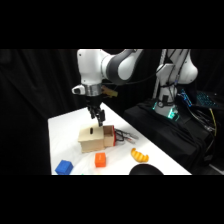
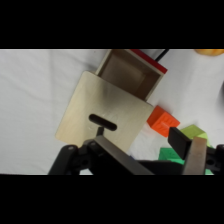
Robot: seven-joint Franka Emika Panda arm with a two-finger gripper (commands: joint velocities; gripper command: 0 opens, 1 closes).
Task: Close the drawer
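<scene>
Near the middle of the white table (image 1: 60,135) stands a pale wooden box (image 1: 91,140) with a dark slot (image 2: 102,122) in its top. From the box's right end, as the side view shows it, the drawer (image 1: 108,136) is pulled out, its tan interior open to the wrist view and its reddish front (image 2: 150,61) at the outer end. Above the box the gripper (image 1: 98,118) hangs from the white arm (image 1: 107,65), its two fingers (image 2: 195,155) apart and clamped on nothing. Nearer the camera lie an orange block (image 1: 100,160) and, further left, a blue block (image 1: 64,167); a yellow object (image 1: 139,156) lies to the right. Green blocks (image 2: 192,134) appear beside the orange block in the wrist view.
</scene>
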